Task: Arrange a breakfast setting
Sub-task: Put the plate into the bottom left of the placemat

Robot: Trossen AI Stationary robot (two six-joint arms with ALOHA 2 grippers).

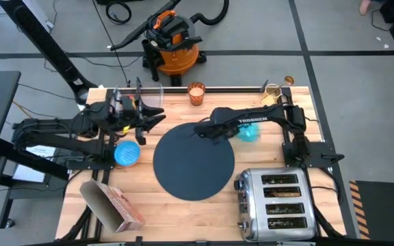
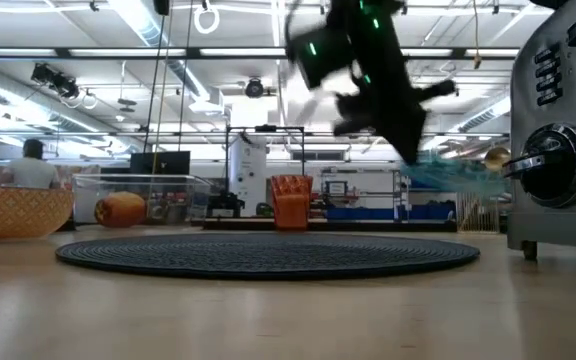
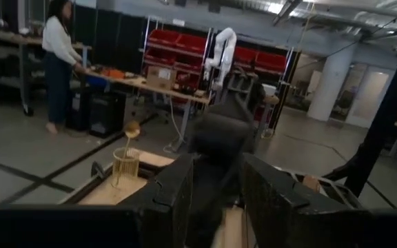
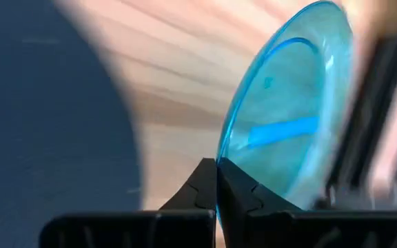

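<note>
Overhead, the right gripper [image 1: 207,130] reaches across the wooden worktop [image 1: 252,102] with the teal plate [image 1: 250,132] trailing behind it, just off the right edge of the dark blue-grey mat [image 1: 193,160]; the left gripper [image 1: 157,117] waits by the mat's upper-left edge, with the light-blue bowl [image 1: 127,154] nearby. From table height, the plate [image 2: 458,177] hangs tilted in the air beside the chrome toaster [image 2: 563,150], just off the mat's right side. Through the left wrist camera, that arm's jaws stand apart with nothing between them. Through the right wrist camera, the jaws are pinched tight on the plate's rim [image 4: 288,110], which stands nearly on edge over the bare wood beside the mat. To do this well, I would level the plate while bringing it over the mat's middle, lower until it rests flat, and only then release, since an edge grip can let it swing.
</note>
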